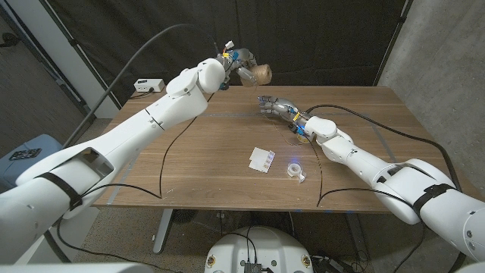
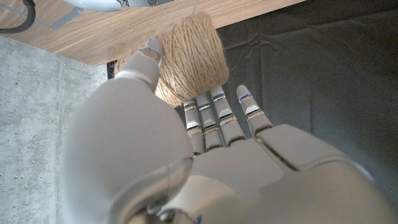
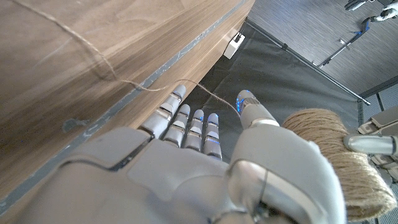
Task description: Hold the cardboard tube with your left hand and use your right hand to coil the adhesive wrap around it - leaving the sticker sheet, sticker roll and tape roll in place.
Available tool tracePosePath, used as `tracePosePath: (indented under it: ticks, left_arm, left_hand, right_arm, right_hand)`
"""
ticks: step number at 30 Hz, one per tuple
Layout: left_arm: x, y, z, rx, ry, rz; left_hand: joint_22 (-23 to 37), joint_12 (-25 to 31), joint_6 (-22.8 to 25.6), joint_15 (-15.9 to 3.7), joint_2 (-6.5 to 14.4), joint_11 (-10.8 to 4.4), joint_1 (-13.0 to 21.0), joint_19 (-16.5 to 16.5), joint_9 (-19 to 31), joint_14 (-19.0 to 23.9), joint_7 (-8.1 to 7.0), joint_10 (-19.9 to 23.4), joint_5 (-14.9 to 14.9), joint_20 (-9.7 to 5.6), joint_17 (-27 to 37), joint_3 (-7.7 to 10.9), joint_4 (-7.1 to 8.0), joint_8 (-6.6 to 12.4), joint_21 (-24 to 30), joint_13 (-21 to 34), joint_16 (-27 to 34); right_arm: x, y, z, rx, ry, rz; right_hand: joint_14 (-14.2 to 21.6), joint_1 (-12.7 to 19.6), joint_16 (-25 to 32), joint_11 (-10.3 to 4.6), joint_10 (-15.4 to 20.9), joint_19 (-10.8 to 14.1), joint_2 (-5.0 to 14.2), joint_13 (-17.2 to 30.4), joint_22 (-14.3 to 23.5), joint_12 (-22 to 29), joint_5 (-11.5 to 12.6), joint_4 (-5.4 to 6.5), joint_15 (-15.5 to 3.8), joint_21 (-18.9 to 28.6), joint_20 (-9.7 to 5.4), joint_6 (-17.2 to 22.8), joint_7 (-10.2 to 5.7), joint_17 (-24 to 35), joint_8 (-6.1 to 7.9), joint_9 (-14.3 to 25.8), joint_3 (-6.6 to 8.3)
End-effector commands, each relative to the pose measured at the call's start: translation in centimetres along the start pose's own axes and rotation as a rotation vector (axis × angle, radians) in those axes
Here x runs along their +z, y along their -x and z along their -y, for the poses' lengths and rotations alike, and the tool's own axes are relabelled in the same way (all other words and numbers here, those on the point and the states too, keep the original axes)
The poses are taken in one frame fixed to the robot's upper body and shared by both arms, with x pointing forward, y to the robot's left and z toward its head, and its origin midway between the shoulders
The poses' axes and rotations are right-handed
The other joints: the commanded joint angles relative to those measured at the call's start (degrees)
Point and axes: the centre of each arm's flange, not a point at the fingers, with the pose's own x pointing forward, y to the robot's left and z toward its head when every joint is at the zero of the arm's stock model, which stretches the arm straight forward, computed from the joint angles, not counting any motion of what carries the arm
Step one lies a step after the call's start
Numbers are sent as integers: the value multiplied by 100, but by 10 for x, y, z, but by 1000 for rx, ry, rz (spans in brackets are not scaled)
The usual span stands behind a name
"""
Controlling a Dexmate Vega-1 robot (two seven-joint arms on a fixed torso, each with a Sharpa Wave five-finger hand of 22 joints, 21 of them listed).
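Winding step under way. Left hand [image 1: 241,62] grips twine-wound tube [image 1: 261,73] aloft. Right hand [image 1: 274,105], fingers extended, strand [image 3: 155,85] over them; grasp uncertain. Next: carry strand around tube, keeping tension.

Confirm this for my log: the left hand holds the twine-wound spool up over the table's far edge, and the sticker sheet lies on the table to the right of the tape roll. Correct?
Not quite. In the head view the sticker sheet lies to the left of the tape roll, not the right. The rest stands: the left hand holds the twine-wound spool up over the table's far edge.
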Motion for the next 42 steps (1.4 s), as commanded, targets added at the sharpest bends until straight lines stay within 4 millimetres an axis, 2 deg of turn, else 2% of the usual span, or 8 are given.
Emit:
tracePosePath:
  ticks: [1, 11, 21, 31, 42]
  left_arm:
    - [6, -2, 3, -14, 31, -14]
    - [8, -1, 5, -25, 62, -20]
    - [10, 0, 7, -29, 76, -27]
    - [9, -1, 9, -31, 87, -31]
    - [8, -1, 7, -22, 96, -38]
  left_hand:
    - [28, 32, 103, 22, 566, 29, 359, -19, 253, 19, 125, 45, 49, -7, 22, 12, 14, 370, 14, 367, 34]
    - [31, 34, 106, 51, 575, 58, 360, -28, 257, 12, 159, 48, 66, 9, 31, 8, 17, 360, 16, 384, 43]
    - [33, 28, 105, 73, 579, 76, 350, -45, 267, -2, 167, 43, 82, 22, 31, 4, 24, 354, 14, 393, 40]
    - [35, 21, 115, 81, 573, 84, 333, -52, 275, 3, 172, 45, 103, 22, 9, 8, 28, 349, 17, 395, 23]
    - [39, 11, 124, 88, 583, 105, 327, -62, 281, -1, 182, 44, 124, 33, 6, 9, 29, 339, 19, 395, 22]
  right_arm:
    - [-2, -3, -3, 8, -4, 16]
    - [-5, 0, 6, -11, 13, 14]
    - [0, -6, 18, -19, 30, 3]
    - [2, -15, 11, -19, 13, -5]
    - [5, -22, -2, -8, 0, 0]
  right_hand:
    - [45, 78, -4, -52, 34, 46, -37, -1, 8, -19, -27, 12, -366, -17, -424, -11, -22, 20, -9, 28, -38]
    - [69, 93, 0, -64, 77, 54, -82, 4, 10, -12, -56, 43, -390, -22, -427, 26, -34, 27, 3, 31, -87]
    - [82, 100, 3, -77, 99, 67, -97, 8, 12, -12, -76, 70, -393, -23, -419, 53, -41, 36, 9, 33, -127]
    - [104, 127, 8, -83, 132, 98, -102, 13, 13, -8, -89, 77, -406, -17, -407, 79, -38, 40, 15, 35, -152]
    - [293, 232, 68, -110, 333, 270, -105, 20, 15, 44, -109, 75, -451, 28, -432, 275, -96, 45, 77, 39, -194]
